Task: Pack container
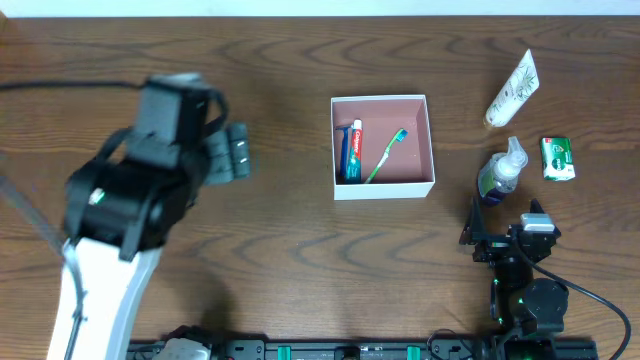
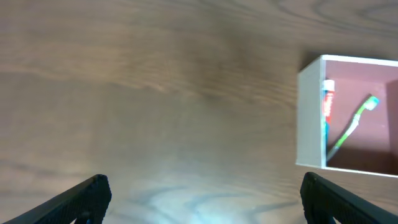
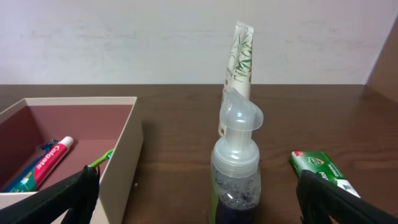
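Note:
The container, a square white box with a pink inside, sits mid-table. In it lie a red-and-blue toothpaste tube and a green toothbrush. My left gripper hangs open and empty over bare wood left of the box. In the left wrist view the gripper has nothing between its fingers and the container is at the right edge. My right gripper is open just in front of a clear pump bottle. In the right wrist view the bottle stands ahead of the gripper, untouched.
A white leaf-printed tube lies at the back right, standing behind the bottle as the tube in the right wrist view. A green soap box lies right of the bottle. The container's wall rises to the bottle's left.

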